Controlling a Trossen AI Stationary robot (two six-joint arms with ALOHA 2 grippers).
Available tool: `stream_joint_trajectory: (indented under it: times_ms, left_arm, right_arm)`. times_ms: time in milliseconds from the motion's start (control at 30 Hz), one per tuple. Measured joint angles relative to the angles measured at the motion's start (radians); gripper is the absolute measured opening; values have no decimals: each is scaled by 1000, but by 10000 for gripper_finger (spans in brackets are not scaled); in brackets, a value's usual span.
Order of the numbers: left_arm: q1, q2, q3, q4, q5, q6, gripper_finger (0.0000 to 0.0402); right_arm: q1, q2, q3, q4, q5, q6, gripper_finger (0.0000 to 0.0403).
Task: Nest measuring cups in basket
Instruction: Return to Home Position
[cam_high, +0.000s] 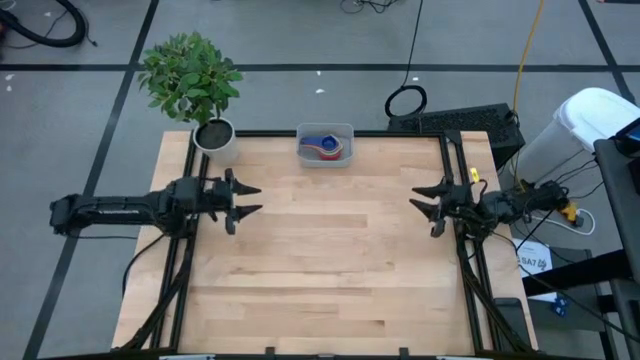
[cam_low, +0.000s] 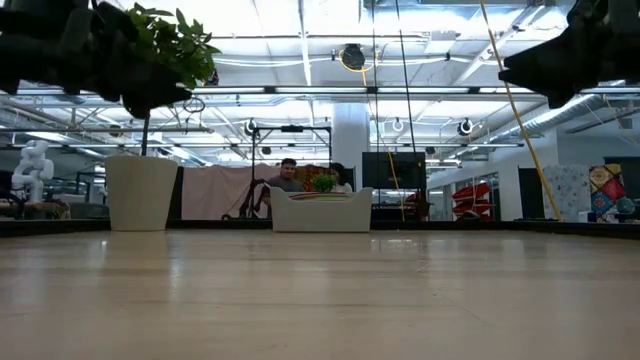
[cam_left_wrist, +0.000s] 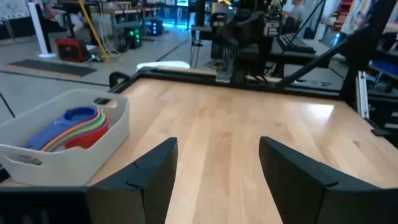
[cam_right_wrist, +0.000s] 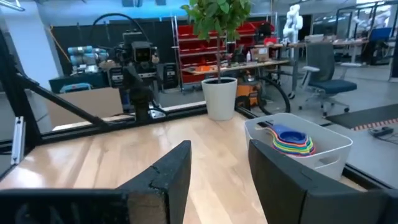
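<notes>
Measuring cups (cam_high: 326, 146) sit nested inside the basket (cam_high: 325, 126) at the table's (cam_high: 320, 260) far edge, plant pot (cam_high: 215, 137) near the basket; left gripper (cam_high: 255, 198) and right gripper (cam_high: 416, 198) hover well apart from the basket, one each side, fingers open, holding nothing

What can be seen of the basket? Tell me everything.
The basket is a small pale grey plastic bin, rectangular with rounded corners and a slot handle in its end wall. It stands upright at the table's far edge, apart from the plant pot, holding the nested measuring cups. Nothing else touches it.
</notes>
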Motion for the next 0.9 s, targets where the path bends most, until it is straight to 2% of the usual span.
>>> stream_joint_trajectory:
  times_ms: [233, 333, 467, 633, 767, 833, 900]
  left_arm:
    - [192, 0, -43, 71, 198, -7, 227]
    - [266, 0, -43, 59, 281, -12, 227]
    - [343, 0, -43, 46, 362, -15, 227]
    - [386, 20, -43, 25, 384, -7, 227]
    - [380, 59, -43, 30, 379, -7, 226]
    - [365, 79, -43, 30, 370, -8, 213]
    - [343, 97, -43, 29, 346, -5, 182]
  right_arm:
    - [-48, 1, -151, 186, -1, 9, 155]
    - [-91, 0, -179, 204, -12, 12, 155]
    - [-165, 1, -175, 203, -103, 8, 155]
    - [-274, 13, -175, 170, -265, 61, 155]
    - [-338, 23, -177, 162, -351, 77, 155]
    - [-355, 23, -177, 157, -388, 86, 155]
    - [-361, 24, -177, 151, -414, 95, 155]
